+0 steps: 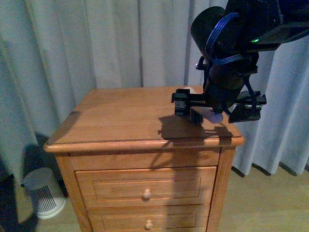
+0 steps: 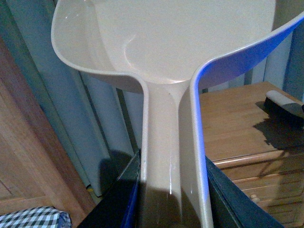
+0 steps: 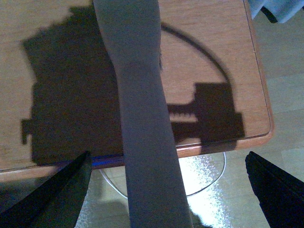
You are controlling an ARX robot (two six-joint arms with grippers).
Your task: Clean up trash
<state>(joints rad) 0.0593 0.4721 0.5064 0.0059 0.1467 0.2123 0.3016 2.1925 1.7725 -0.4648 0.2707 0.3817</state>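
My left gripper (image 2: 173, 190) is shut on the handle of the pink dustpan (image 2: 180, 38), whose scoop fills the left wrist view; this gripper is out of the front view. My right gripper (image 1: 217, 104) hangs over the right rear of the wooden nightstand (image 1: 120, 116). In the right wrist view it (image 3: 166, 190) is open, its fingers (image 3: 61, 190) wide on either side of a pale brush handle (image 3: 142, 118). The brush head (image 2: 284, 107) with black bristles lies on the nightstand top. No crumpled paper trash shows clearly; a small pale shape (image 1: 190, 90) behind the right gripper cannot be identified.
Grey curtains (image 1: 96, 43) hang behind the nightstand. A white round appliance (image 1: 43, 193) stands on the floor at its left. A cable (image 3: 213, 185) lies on the floor past the nightstand's edge. A checkered pillow (image 2: 33, 218) and wooden furniture (image 2: 23, 142) are near the left arm.
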